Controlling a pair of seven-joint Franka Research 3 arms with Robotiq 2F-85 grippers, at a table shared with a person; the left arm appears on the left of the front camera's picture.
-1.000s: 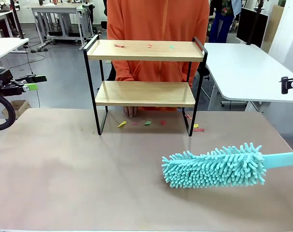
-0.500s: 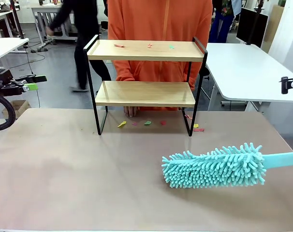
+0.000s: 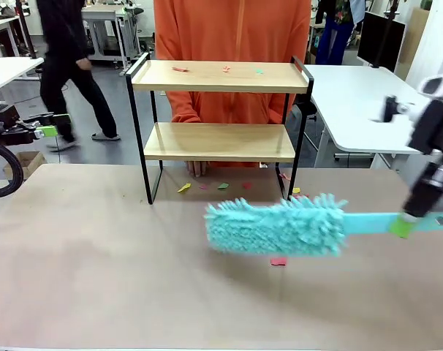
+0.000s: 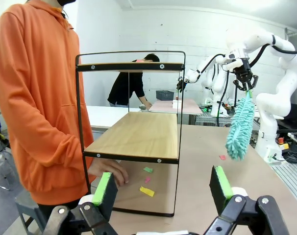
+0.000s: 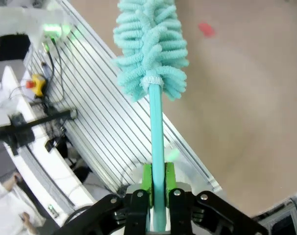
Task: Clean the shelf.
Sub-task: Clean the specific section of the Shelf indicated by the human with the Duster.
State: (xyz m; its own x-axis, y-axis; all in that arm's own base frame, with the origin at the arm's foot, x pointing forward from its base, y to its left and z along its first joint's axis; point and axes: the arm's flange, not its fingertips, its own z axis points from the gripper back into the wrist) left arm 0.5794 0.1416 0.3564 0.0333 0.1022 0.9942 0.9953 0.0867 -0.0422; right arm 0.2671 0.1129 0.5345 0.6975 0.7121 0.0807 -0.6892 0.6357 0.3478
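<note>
Shelf (image 3: 207, 141) sits upper centre of the front view, on the far side of the table (image 3: 97, 256), all feet down. A person (image 3: 232, 36) in orange stands right behind it.

Right claw (image 5: 158, 174): pressed together on the flat teal handle (image 5: 156, 127) of the duster (image 3: 276, 227), one green pad on each side of it, bottom centre of the right wrist view. In the front view this claw is at the right edge, mid-height. The handle runs left from it to the fluffy head (image 5: 151, 44), which hangs at frame centre. Going by its shadow, the head is off the table; it is below both boards and on my side of the shelf's right legs.

Left claw (image 4: 160, 188): spread wide, nothing between the pads, at the left edge of the front view, well apart from the shelf.

Top board carries three small paper scraps (image 3: 226, 69). More bits (image 3: 221, 186) lie on the table under the lower board, and one red piece (image 3: 278, 261) lies below the duster head.

My read of the step: I am carrying the duster toward the shelf, and no board is wiped yet. Next move: raise the head above top-board level, clear the raised end rail at upper right, lay the fibres on the wood and sweep across the scraps. The rack looks light, so I would keep the pressure gentle.
</note>
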